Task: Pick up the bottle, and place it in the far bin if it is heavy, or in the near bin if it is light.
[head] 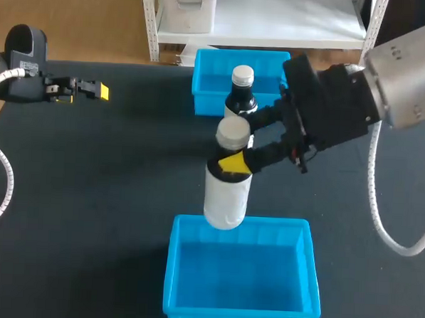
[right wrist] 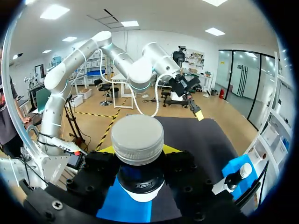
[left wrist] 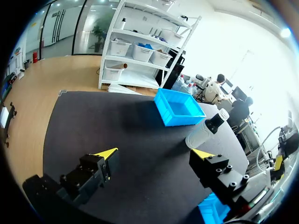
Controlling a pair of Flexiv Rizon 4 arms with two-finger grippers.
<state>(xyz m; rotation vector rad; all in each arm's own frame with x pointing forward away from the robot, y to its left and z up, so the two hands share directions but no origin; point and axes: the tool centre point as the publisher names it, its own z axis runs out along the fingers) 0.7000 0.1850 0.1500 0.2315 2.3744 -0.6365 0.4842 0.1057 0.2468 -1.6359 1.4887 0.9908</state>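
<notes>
A white bottle point(head: 227, 195) with a dark neck and pale cap point(right wrist: 137, 137) hangs upright over the far rim of the near blue bin point(head: 174, 271). My right gripper point(head: 239, 142) is shut on its neck, one finger on each side, as the right wrist view point(right wrist: 140, 163) also shows. Blue of the near bin point(right wrist: 117, 207) lies under the bottle. The far blue bin point(head: 210, 66) sits at the back of the table. My left gripper point(head: 95, 91) is at the far left, open and holding nothing point(left wrist: 156, 153).
A second bottle point(head: 241, 96) of the same kind, with a dark neck and white cap, stands at the front of the far bin point(right wrist: 231, 168), just behind the held one; it also shows point(right wrist: 233, 179) in the right wrist view. Black mat point(head: 111, 182) covers the table.
</notes>
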